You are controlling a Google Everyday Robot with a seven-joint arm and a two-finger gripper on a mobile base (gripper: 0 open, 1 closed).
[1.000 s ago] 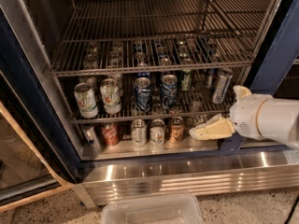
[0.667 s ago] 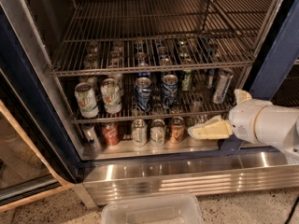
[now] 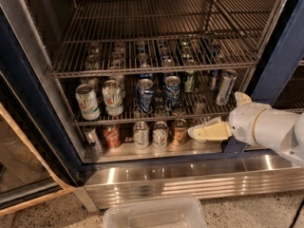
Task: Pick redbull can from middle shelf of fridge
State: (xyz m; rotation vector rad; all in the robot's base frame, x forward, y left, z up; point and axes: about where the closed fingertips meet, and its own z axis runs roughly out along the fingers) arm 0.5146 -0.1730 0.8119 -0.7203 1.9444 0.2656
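Observation:
The redbull can (image 3: 225,87) is slim and silver-grey and stands upright at the right end of the middle shelf (image 3: 142,121), a dark wire rack inside the fridge (image 3: 33,94). My gripper (image 3: 225,114) is in front of the fridge's right side, below the can and a little to its left, at the height of the shelf's front rail. Its cream fingers stand apart: one finger (image 3: 209,130) points left over the fridge floor, the other (image 3: 242,98) points up. It holds nothing and does not touch the can.
Two white-and-green cans (image 3: 88,101) and two blue-and-silver cans (image 3: 145,95) share the middle shelf. Several small cans (image 3: 160,134) stand on the fridge floor. An upper rack (image 3: 156,56) sits above. The ribbed steel base (image 3: 190,179) and a clear plastic bin (image 3: 154,215) lie below.
My gripper and arm have shifted slightly left along the fridge's front. The cans have not moved.

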